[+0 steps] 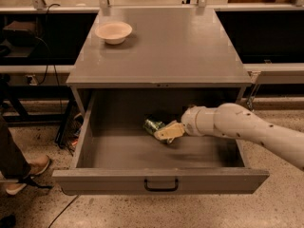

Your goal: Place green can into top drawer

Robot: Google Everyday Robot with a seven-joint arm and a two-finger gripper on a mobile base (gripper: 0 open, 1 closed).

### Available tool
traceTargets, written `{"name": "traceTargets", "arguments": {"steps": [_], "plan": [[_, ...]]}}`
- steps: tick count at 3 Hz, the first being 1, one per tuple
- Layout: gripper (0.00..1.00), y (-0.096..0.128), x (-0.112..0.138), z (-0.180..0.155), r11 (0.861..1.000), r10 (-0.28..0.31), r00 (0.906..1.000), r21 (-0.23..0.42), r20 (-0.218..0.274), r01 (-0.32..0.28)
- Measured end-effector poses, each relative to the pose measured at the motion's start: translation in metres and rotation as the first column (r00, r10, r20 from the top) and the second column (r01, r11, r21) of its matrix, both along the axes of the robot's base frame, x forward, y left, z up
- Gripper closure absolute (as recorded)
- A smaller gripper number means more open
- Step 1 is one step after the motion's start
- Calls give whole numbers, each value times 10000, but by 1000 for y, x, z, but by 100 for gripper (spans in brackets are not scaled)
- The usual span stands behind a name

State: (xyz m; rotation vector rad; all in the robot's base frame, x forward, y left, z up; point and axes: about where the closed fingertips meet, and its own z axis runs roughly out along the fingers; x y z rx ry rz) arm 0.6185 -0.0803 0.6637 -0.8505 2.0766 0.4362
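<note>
Reaching into the top drawer (118, 178): the arm enters from the right, above the drawer's side wall. The drawer stands pulled well out, so we have its grey floor open from above.
Gripper (160, 130): low inside the drawer, a little right of the middle.
Jaws: open by the green can (153, 125) near one end, as far as we can judge.
Green can: at the tip of the jaws, jutting out to the left and tilted, well within the drawer walls. We cannot tell whether it touches the floor.
Why open: we judge that letting go leaves the can's body free to settle on the floor.
Bowl (113, 32): on the bench (166, 51), far left corner, well apart.
Step in hand: we judge only drawing the arm back out remains.
</note>
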Motion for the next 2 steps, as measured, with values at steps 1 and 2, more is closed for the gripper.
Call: {"name": "traceTargets", "arguments": {"steps": [1, 2], "plan": [[0, -40, -8, 18, 9930, -1181, 9916, -35, 520, 1185], [0, -81, -22, 44, 9690, -2458, 9621, 31, 1178, 2472]]}}
